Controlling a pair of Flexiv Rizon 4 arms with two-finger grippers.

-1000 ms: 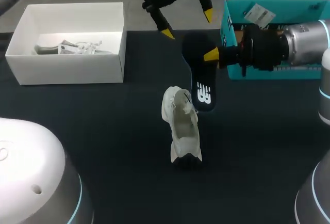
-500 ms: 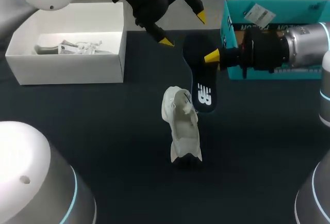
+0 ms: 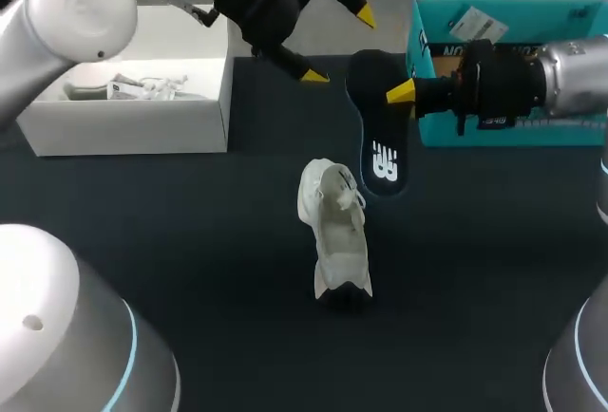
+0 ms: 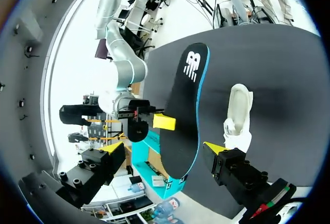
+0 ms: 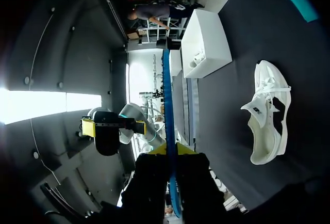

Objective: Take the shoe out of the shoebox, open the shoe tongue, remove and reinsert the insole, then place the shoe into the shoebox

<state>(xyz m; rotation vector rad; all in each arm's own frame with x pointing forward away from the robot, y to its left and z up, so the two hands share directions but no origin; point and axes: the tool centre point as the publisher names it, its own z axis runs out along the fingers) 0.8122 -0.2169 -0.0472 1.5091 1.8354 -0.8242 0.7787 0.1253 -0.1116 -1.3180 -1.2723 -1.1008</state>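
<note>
- Dark worktop [image 3: 190,241] carries a white shoebox [image 3: 123,132] holding perhaps a white shoe [image 3: 142,87].
- Right gripper [image 3: 404,92] clamps the black insole [image 3: 380,146]; left gripper [image 3: 337,46] gapes wide.

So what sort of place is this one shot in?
Most likely a robot test bench rather than a shop: a dark-covered table, the right claw holding a black insole near a white shoe, and an open white shoebox to one side.

Dark table [image 3: 190,241] carried 3 things: white shoe [image 3: 334,232] near ctr, white shoebox [image 3: 123,127] at far left, and teal box [image 3: 541,15] at far right, all well apart.
</note>
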